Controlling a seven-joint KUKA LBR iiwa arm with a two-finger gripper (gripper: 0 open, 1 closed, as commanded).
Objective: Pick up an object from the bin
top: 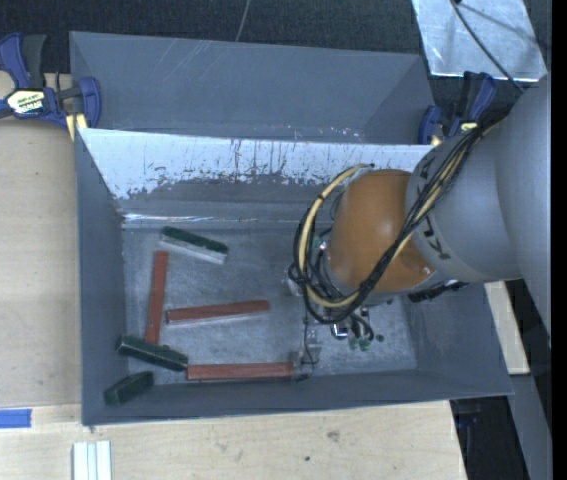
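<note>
One grey metal bin (98,298) takes up most of the camera view, and its floor holds six small things in all. One robot arm (503,198) comes in over the right rim. One orange cover (373,228) on its wrist, wrapped by black and yellow cables (433,183), hangs over the right half of the floor.

Three reddish-brown bars lie flat on the left and middle of the floor. The upright bar (155,296) runs front to back near the left wall. The middle bar (218,312) lies crosswise just right of it. The front bar (241,372) lies crosswise along the front edge.

Three shorter dark green strips share that side. The pale-edged strip (193,243) sits tilted near the back, apart from the others. The slanted strip (151,353) lies between the upright bar's near end and the front bar's left end, close to both. The corner strip (128,388) rests alone in the front left corner.

One gripper (309,356) sits low beneath the orange cover, right at the front bar's right end. Whether it is open or closed cannot be told, nor whether it has hold of that bar.
</note>
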